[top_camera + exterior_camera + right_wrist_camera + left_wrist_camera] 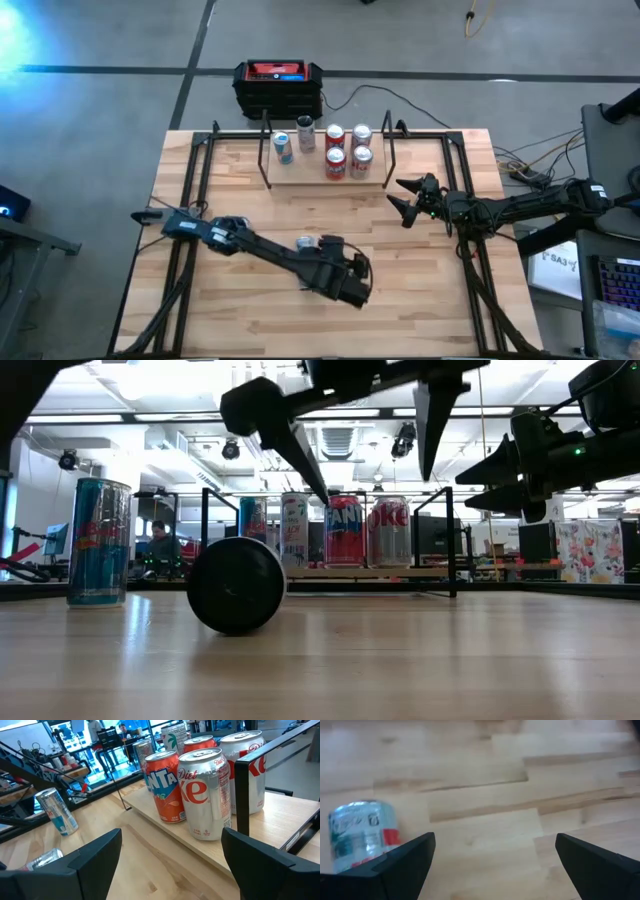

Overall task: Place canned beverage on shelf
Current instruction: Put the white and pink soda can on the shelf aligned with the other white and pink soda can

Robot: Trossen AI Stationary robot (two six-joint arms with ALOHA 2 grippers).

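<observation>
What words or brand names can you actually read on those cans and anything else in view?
"Diet" and "ke", part of a red script logo, on the silver can at the shelf front.
"NTA", white on blue, on the orange can beside it.
Print on the can lying on the table: blurred, unreadable.
Tall blue can: markings unreadable.

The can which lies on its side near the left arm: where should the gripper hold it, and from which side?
Grip the lying can around its mid-body, coming from above with the open left gripper, fingers across its long axis. It lies sideways and may roll.
</observation>
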